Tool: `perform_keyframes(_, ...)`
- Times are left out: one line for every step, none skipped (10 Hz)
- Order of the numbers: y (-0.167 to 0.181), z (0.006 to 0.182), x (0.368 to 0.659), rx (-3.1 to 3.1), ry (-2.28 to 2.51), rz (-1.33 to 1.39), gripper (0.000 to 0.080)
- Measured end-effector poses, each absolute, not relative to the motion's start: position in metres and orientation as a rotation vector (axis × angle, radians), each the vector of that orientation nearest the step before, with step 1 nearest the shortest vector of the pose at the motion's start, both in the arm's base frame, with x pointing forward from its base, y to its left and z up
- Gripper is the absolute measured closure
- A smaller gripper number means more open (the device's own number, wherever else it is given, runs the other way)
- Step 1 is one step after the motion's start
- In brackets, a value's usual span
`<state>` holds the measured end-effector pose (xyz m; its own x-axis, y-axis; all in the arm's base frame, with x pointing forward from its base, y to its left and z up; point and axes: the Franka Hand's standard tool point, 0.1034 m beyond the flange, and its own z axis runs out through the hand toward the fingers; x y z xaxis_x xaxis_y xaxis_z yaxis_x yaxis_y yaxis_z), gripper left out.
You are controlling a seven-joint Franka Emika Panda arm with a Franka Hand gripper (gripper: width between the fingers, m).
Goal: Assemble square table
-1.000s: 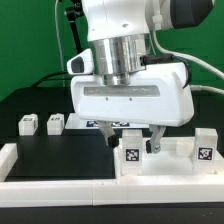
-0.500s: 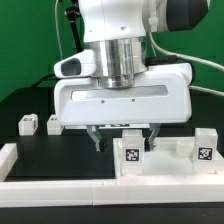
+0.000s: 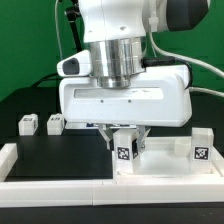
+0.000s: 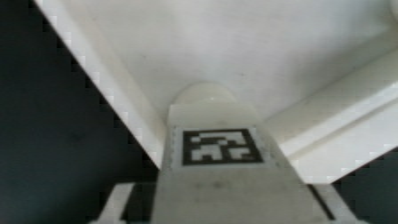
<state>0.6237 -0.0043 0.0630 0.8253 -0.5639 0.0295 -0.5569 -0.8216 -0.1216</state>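
The white square slab (image 3: 168,162) lies at the front on the exterior view's right, and in the wrist view it (image 4: 214,45) fills the background. One white tagged leg (image 3: 124,151) stands at the slab's edge toward the exterior view's left. My gripper (image 3: 125,143) hangs straight above that leg, with a finger pressed to each side of it. The wrist view shows the leg (image 4: 222,150) between my fingers (image 4: 125,205), tag facing the camera, and my gripper (image 4: 222,205) is shut on it. Another leg (image 3: 203,146) stands at the slab's far right.
Two more small legs (image 3: 28,124) (image 3: 55,123) stand on the black table at the exterior view's left. A long white border rail (image 3: 60,186) runs along the front and turns up the left side (image 3: 7,156). The arm's broad white body hides the table behind it.
The gripper's fingers have closed inward from wide open until they meet the leg's sides. The leg has shifted slightly left.
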Motion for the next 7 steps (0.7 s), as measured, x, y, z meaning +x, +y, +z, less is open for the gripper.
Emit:
perform_keyframes(-0.0045,0.0630,0.6243,-2.840,1.046,-0.090,0.0513)
perform_keyframes(-0.0051,0.0631,0.6257,-2.750,1.256,-0.079,0.0513)
perform_keyframes(-0.0038,0.0635,0.6264,-2.646,1.453,-0.051,0.0513)
perform_keyframes(-0.0018,0.0643,0.6262,-2.495,1.692,-0.001,0.0513)
perform_keyframes(0.0003,0.0647,0.6256,-2.291,1.934,0.057,0.0512)
perform_keyframes(0.0026,0.0635,0.6258,-2.094,2.113,0.104,0.0512)
perform_keyframes(0.0026,0.0620,0.6257,-1.949,2.216,0.138,0.0512)
